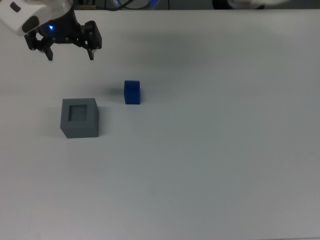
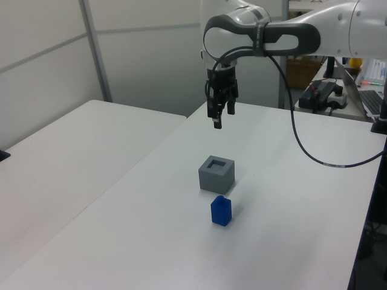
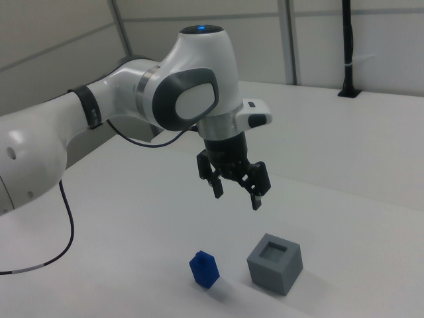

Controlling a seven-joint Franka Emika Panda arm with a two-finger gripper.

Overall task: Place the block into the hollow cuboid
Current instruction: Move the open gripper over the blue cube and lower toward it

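The small bright-blue block (image 1: pixel 132 92) (image 2: pixel 221 211) (image 3: pixel 205 269) stands upright on the white table, free of any grip. Just beside it sits the grey hollow cuboid (image 1: pixel 79 117) (image 2: pixel 216 174) (image 3: pixel 275 263), its square recess facing up and holding nothing. My gripper (image 1: pixel 70 53) (image 2: pixel 216 115) (image 3: pixel 236 196) hangs in the air, open, with nothing between its fingers. In the top view it is up and to the left of both objects; in the right view it hovers well above them.
A white table (image 1: pixel 215 165) carries both objects. A second white table (image 2: pixel 54 157) adjoins it at the left view's left. A black cable (image 2: pixel 302 145) loops from the arm. Equipment (image 2: pixel 323 93) stands beyond the table's far edge in the left view.
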